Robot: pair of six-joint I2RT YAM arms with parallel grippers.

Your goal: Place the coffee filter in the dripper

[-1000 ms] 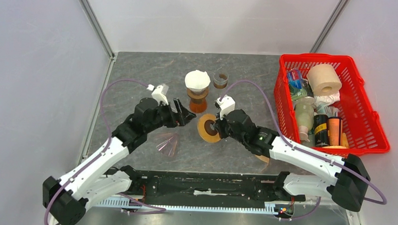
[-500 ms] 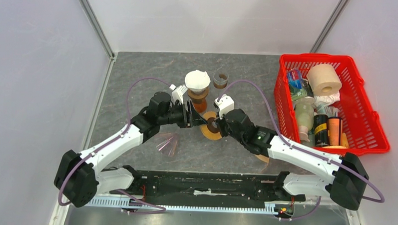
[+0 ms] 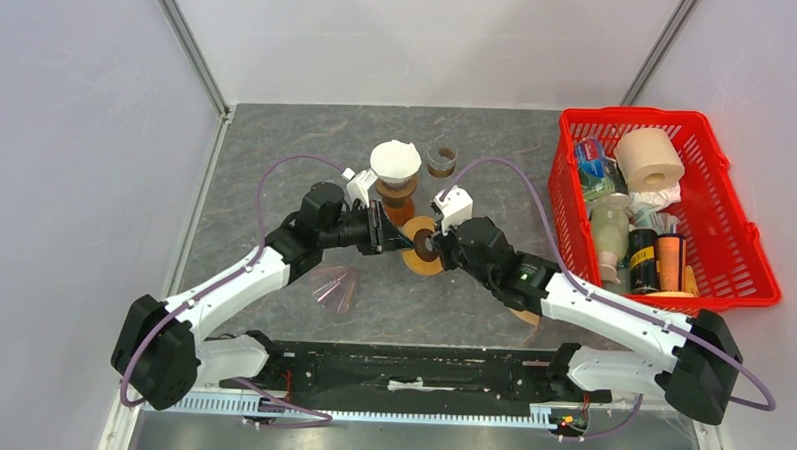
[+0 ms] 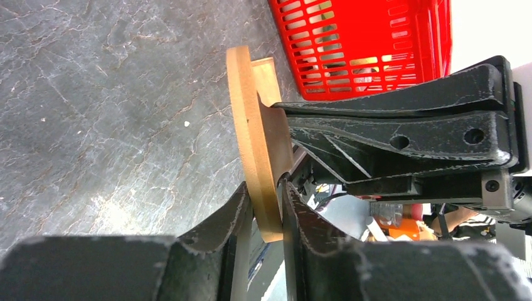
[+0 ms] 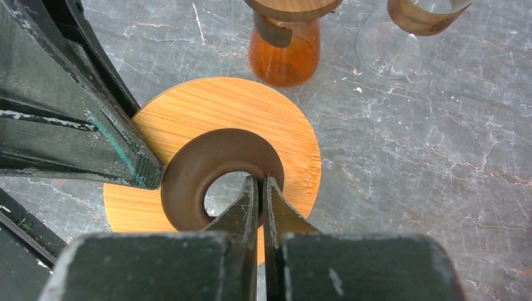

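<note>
The white coffee filter (image 3: 395, 160) sits on an amber carafe (image 3: 396, 200) at the back of the table. The dripper (image 3: 418, 266), a wooden ring with a brown funnel centre, is held tilted on edge in front of the carafe. My right gripper (image 3: 432, 250) is shut on the thin inner lip of the funnel (image 5: 207, 163), its tips (image 5: 260, 182) at the hole. My left gripper (image 3: 392, 235) comes in from the left, and its jaws (image 4: 266, 188) pinch the wooden rim (image 4: 248, 113) from both sides.
A red basket (image 3: 723, 286) with a paper roll (image 3: 649, 159) and bottles stands at the right. A clear pink cone (image 3: 334, 286) lies under the left arm. A glass with a brown band (image 3: 441, 158) stands behind the carafe. A flat brown paper filter peeks from under the right arm.
My left arm has swung right to the dripper and its jaws have closed onto the wooden rim. The right gripper kept its hold and barely moved.
</note>
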